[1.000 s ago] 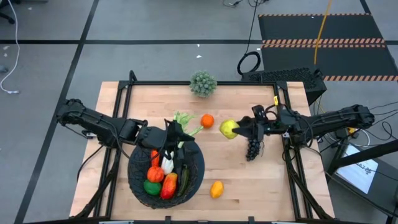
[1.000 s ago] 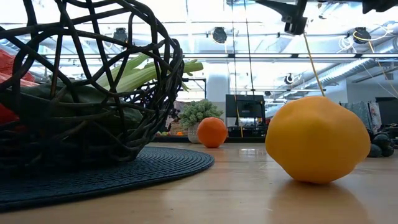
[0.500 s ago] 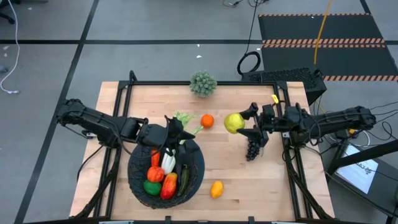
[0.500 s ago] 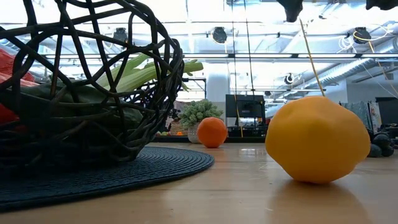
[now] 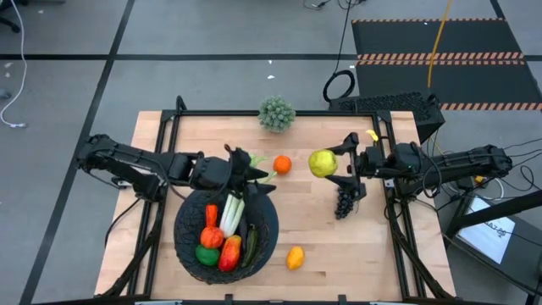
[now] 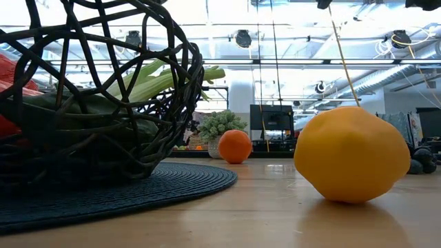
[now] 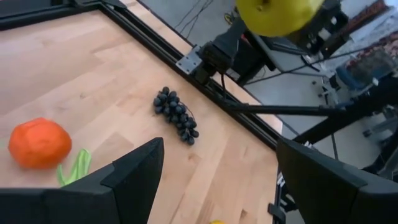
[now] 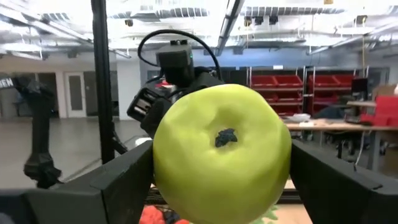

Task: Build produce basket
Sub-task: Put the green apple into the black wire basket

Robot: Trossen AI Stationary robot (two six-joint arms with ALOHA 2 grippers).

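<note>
The black mesh basket point(image 5: 269, 222) point(image 6: 103, 83) stands on a dark round mat at the table's near left. In it lie the pale celery stalk point(image 5: 230, 210), a carrot, a tomato, a lime, a mango and a dark cucumber. The celery's leafy end point(image 6: 165, 77) rests over the rim. My left gripper point(image 5: 252, 174) point(image 7: 217, 155) hovers open over the basket's far rim and holds nothing. My right gripper point(image 5: 334, 166) point(image 8: 221, 186) is shut on the green apple point(image 5: 322, 163) point(image 7: 277, 12), right of centre. The orange point(image 5: 282, 164) point(image 7: 38, 142), the grapes point(image 5: 344, 203) point(image 7: 176, 115) and the lemon point(image 5: 295, 257) point(image 6: 351, 153) lie on the table. My right gripper pinches the green apple by its two sides point(image 8: 168, 155), one finger point(image 8: 124, 186) on each. The fingers come level from the table's right. The apple is lifted clear of the table, and its dimpled stem end point(image 8: 225, 137) faces the wrist camera.
A spiky grey-green ball plant point(image 5: 277, 113) point(image 6: 220, 125) stands at the far edge, mid-table. A black frame rail runs along the table's sides. Bare wood shows between the basket and the grapes and along the near edge by the lemon.
My right gripper has carried the apple up and a little toward the far edge, rising out of the low view's top. My left gripper has drawn back from over the basket toward the far edge, uncovering more of the celery stalk. The celery itself has not moved.
</note>
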